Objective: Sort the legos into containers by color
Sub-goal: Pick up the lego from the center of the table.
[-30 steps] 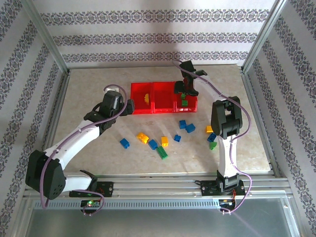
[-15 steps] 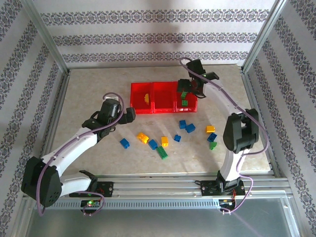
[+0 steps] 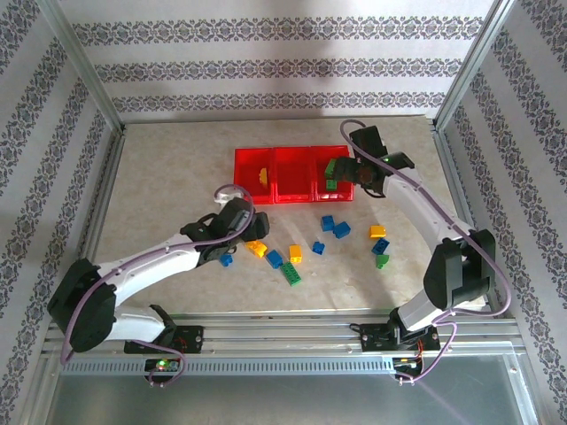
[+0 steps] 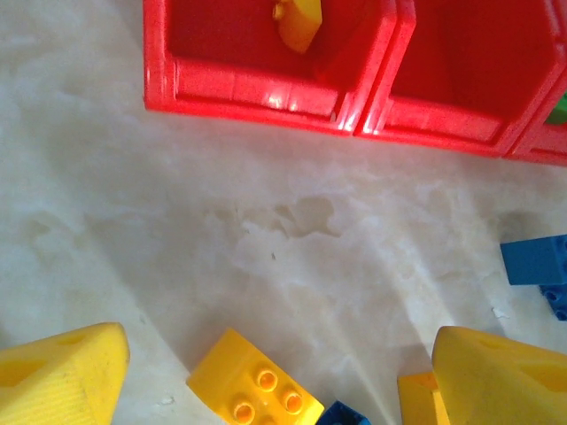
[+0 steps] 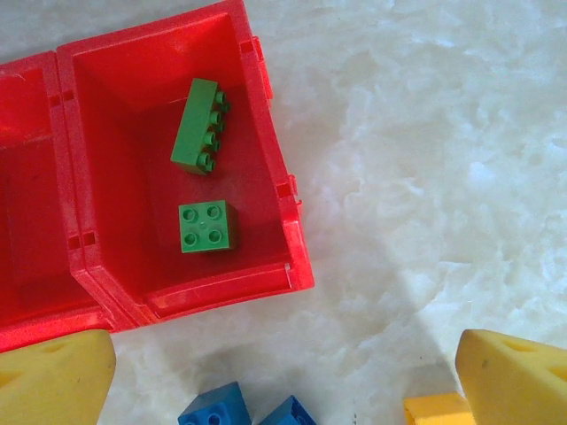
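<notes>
The left gripper (image 4: 279,376) has dropped from beside the bins (image 3: 275,200) to hang over a yellow brick (image 4: 257,394) on the table (image 4: 133,221), its jaws wide and empty. The right gripper (image 5: 283,381) has backed off the end bin (image 5: 276,190), also spread wide, and two green bricks (image 5: 200,126) lie inside that bin.

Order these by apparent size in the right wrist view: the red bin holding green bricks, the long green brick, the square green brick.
1. red bin
2. long green brick and square green brick: too alike to rank.
</notes>
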